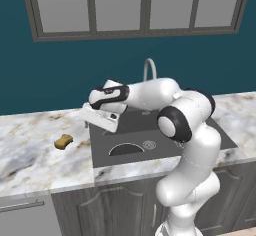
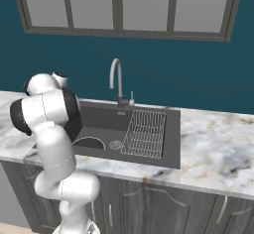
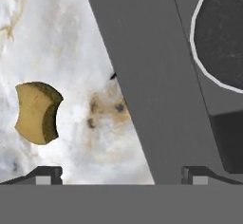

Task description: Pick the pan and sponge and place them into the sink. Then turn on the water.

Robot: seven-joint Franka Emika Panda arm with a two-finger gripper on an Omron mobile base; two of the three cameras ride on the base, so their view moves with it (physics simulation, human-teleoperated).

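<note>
A rendered home kitchen: a marbled white counter (image 2: 218, 144) over dark grey cabinet doors (image 2: 163, 208), a recessed sink (image 2: 171, 144) with a wire rack (image 2: 145, 133), a gooseneck faucet (image 2: 115, 79), and a window (image 2: 124, 7) in a teal wall (image 2: 198, 74).

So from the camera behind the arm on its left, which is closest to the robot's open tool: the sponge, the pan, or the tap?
1. Pan, in the sink just below and right of the tool.
2. Sponge, on the counter to its left; nearly as close, hard to call.
3. Tap, behind the arm, plainly farthest.
</note>
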